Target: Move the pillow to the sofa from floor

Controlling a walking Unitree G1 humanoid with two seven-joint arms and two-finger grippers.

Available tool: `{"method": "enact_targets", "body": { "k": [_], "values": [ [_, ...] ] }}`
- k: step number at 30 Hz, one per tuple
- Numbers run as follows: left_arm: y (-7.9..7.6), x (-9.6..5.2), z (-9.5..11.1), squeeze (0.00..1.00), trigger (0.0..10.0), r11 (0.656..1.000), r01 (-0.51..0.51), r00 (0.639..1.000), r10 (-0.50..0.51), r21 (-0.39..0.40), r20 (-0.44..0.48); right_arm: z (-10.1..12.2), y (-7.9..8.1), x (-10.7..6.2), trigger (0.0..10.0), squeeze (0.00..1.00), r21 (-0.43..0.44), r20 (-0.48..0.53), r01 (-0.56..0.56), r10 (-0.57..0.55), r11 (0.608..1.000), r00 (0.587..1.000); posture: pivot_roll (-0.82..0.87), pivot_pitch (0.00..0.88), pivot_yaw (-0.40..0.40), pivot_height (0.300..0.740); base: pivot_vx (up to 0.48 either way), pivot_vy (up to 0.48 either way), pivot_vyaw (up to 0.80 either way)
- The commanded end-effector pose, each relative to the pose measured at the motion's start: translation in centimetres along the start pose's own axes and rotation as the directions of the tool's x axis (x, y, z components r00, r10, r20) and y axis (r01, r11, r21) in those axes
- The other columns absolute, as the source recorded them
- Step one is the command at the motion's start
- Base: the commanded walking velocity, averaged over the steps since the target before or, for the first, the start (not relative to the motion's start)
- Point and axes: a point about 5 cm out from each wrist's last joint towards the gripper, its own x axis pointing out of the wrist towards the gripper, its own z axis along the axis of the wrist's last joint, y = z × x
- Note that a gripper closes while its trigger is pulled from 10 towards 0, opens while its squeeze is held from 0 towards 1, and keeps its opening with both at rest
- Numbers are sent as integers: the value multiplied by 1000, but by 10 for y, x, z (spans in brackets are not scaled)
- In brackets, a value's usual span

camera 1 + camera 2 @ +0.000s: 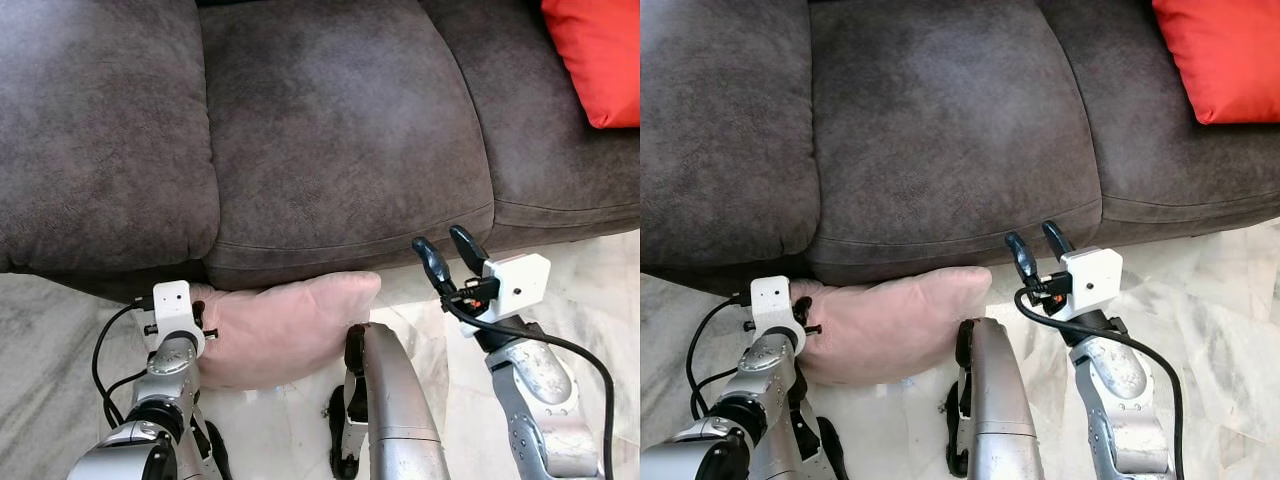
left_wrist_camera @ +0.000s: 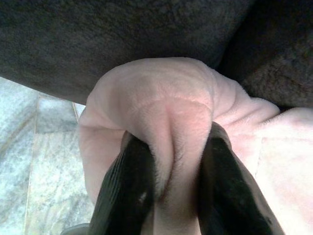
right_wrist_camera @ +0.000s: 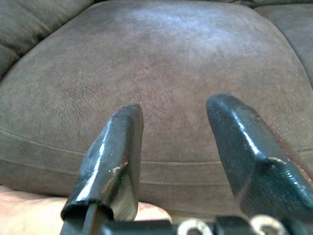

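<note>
A pale pink pillow (image 1: pixel 290 325) sits low against the front of the dark grey sofa (image 1: pixel 330 130), just below the middle seat cushion. My left gripper (image 2: pixel 171 183) is shut on the pillow's left corner; the pink fabric (image 2: pixel 166 112) bulges out between the two black fingers (image 2: pixel 124 186). My right gripper (image 1: pixel 445 252) is open with nothing in it. It hovers by the front edge of the middle cushion, just right of the pillow's other end. Its fingers (image 3: pixel 110 161) point at the cushion (image 3: pixel 161 73).
A red cushion (image 1: pixel 595 55) rests on the sofa's right seat. Pale marble floor (image 1: pixel 590 290) runs along the sofa front. My own silver leg (image 1: pixel 395 410) stands below the pillow. Black cables (image 1: pixel 105 370) hang by the left arm.
</note>
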Motion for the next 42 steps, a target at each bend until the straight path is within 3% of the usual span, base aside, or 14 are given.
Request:
{"method": "enact_targets", "body": {
  "k": [1,9,13,14,15,16,22,28,42],
  "values": [
    [3,-6,-17,0,0,1000,-11,999,10,-11,-41,-6,-3,-5,10000,0,-6,-25,17,-17,1000,1000,-196,362,-138,532,0,0,0],
    [0,-7,-16,0,0,1000,5,1000,-5,-6,-28,-10,-2,-2,10000,0,-2,-26,18,-18,1000,999,-182,344,-126,532,0,0,0],
    [-4,-7,-12,0,0,998,48,999,-49,38,8,-14,-3,2,10000,0,4,-26,28,-28,1000,999,-171,327,-116,532,0,0,0],
    [-6,-8,-9,0,3882,996,60,997,-63,67,43,-15,-4,2,10000,0,5,-27,32,-32,999,999,-169,325,-114,532,0,0,0],
    [-6,-8,-9,0,3882,996,60,997,-63,67,43,-15,-4,2,10000,0,5,-27,32,-32,999,999,-169,325,-114,532,0,0,0],
    [-6,-8,-8,0,10000,996,61,997,-64,71,49,-15,-4,3,10000,0,6,-28,33,-33,999,999,-166,320,-111,532,0,0,0],
    [-17,-19,5,0,10000,992,108,966,-119,64,229,-21,-5,7,10000,0,14,-30,53,-52,999,998,-141,290,-91,532,0,0,0],
    [-24,-28,3,0,10000,989,140,956,-148,49,255,-28,-4,13,10000,0,21,-33,64,-64,998,997,-119,269,-75,532,0,0,0],
    [-27,-27,11,0,10000,984,163,948,-175,65,266,-35,-5,20,10000,0,25,-24,87,-86,996,996,-106,226,-45,532,0,0,0]
  ]
}}
